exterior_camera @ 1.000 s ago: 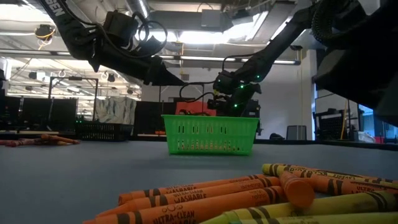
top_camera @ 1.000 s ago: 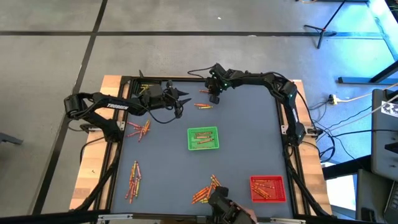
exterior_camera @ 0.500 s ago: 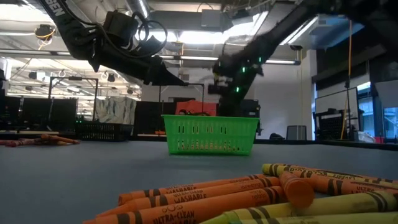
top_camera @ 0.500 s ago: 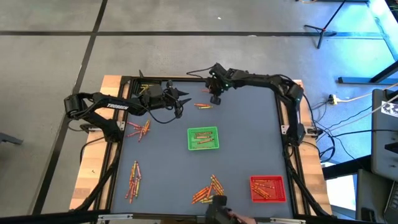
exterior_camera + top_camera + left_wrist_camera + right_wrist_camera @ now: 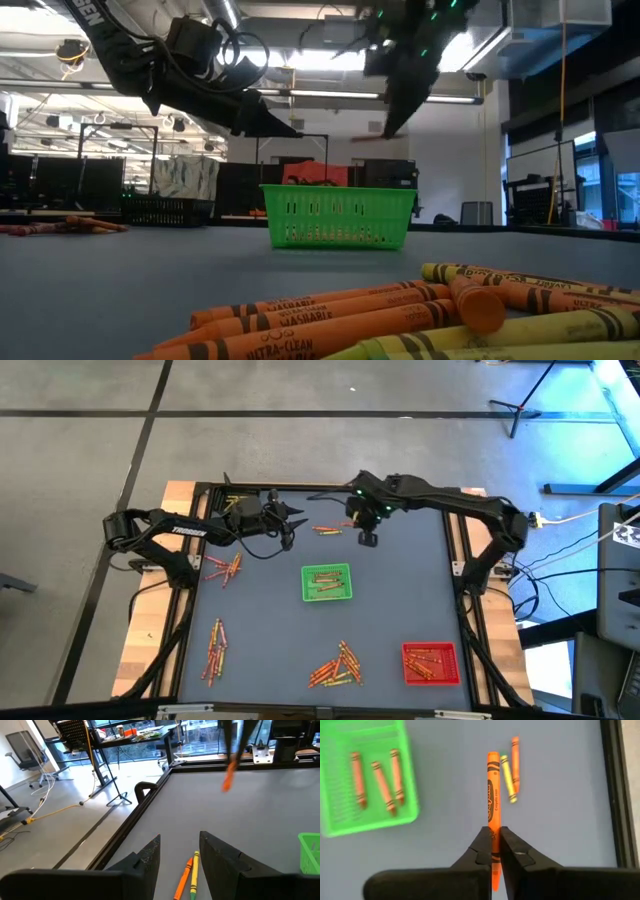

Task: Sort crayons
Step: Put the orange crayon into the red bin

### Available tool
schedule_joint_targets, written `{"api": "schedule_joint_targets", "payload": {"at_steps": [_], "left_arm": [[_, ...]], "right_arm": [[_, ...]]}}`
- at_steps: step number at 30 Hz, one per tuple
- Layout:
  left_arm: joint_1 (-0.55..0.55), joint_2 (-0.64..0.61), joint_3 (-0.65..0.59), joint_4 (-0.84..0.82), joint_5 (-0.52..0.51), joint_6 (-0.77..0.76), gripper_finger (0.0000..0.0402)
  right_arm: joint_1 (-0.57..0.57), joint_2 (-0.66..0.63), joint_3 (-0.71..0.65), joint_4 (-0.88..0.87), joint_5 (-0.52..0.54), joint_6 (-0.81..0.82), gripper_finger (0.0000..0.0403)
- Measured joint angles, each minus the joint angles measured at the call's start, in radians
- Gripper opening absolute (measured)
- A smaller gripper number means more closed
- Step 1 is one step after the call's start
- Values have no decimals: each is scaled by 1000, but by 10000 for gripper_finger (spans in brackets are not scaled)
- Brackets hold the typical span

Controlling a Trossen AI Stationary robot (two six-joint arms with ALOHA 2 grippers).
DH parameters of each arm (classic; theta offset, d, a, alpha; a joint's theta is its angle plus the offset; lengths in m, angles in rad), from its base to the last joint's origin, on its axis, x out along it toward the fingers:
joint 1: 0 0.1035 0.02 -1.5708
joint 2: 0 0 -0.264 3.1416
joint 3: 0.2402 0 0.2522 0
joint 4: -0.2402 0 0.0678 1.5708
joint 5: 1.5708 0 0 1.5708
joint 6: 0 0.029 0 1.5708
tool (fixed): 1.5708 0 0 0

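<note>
The right tool (image 5: 495, 837) is pinching an orange crayon (image 5: 493, 795) near one end, seemingly lightly, so it may be slipping before reaching the red tray, while the left tool (image 5: 180, 855) is hovering half-open, empty.

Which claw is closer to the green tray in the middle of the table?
The right. The right claw hangs up and to the right of the green tray, shut on an orange crayon. The left claw sits farther off, up and to the left, open.
</note>
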Motion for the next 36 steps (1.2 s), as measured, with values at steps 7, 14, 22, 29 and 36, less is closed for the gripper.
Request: {"api": "schedule_joint_targets", "payload": {"at_steps": [7,14,22,29,36], "left_arm": [[-1,0,0,0,0,0,120],[-1,0,0,0,0,0,120],[-1,0,0,9,0,-2,120],[-9,0,0,18,-1,-11,120],[-61,0,0,57,0,-4,120]], "right_arm": [[137,-136,0,-159,16,123,13],[309,-275,-78,-226,20,271,15],[530,-472,-287,-250,19,596,16],[739,-617,-499,-148,8,956,16],[957,-666,-640,57,22,1186,16]]}}
